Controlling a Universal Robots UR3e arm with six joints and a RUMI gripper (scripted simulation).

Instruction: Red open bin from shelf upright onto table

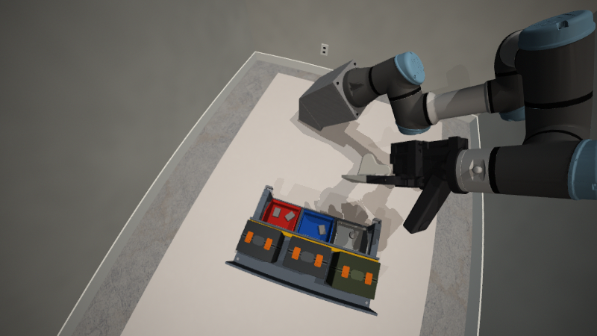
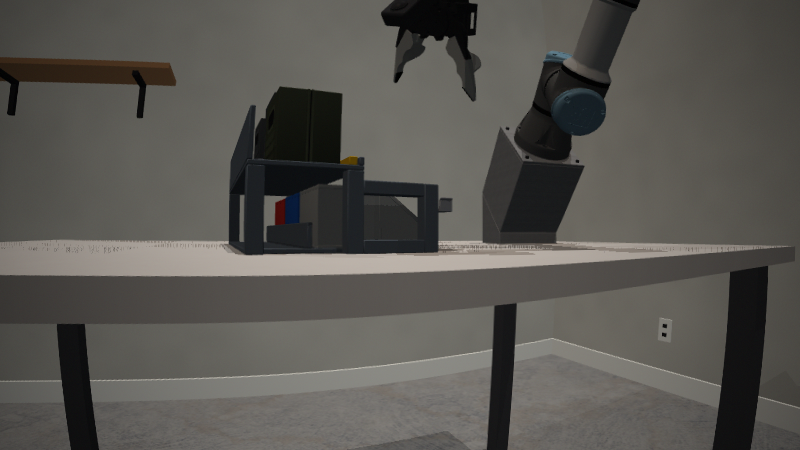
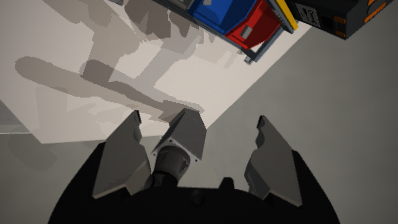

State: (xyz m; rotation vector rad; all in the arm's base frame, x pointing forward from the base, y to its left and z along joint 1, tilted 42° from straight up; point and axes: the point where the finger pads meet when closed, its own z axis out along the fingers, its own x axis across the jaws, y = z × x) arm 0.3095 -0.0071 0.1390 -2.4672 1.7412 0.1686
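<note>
Red open plastic bin w/ straight walls (image 1: 282,222) (image 2: 279,213) (image 3: 257,27) is upright, mouth up, on the lower level of the slate-grey metal shelf rack (image 1: 260,204) (image 2: 255,212) (image 3: 248,60), which stands on the pale table (image 1: 187,259) (image 2: 391,296) (image 3: 225,85). It's the end bin of the row, right beside the blue open bin (image 1: 313,221) (image 2: 292,208) (image 3: 220,15); the grey open bin (image 1: 342,240) (image 2: 330,215) is at the other end. Red's open front end points out the rack's front, toward the arm-base side; rear end is tucked under the upper deck w/ the yellow edge strip (image 1: 288,234) (image 2: 349,160) (image 3: 286,14). Long axis looks to run front-to-back, crosswise to the row; full length hidden from above. Two small grey blocks are visible inside in the top view.

Black gripper w/ grey fingers (image 1: 357,166) (image 2: 435,89): fingers spread wide, nothing btwn them. They're well above rack ht. & out in front of it, tips angled down in the ext. view. Bin is well apart from the fingers, lower down, not in the gap; in wrist cam it's past the fingertips, toward the upper R of the pic. Top view: bin is lower L of the fingertips.
</note>
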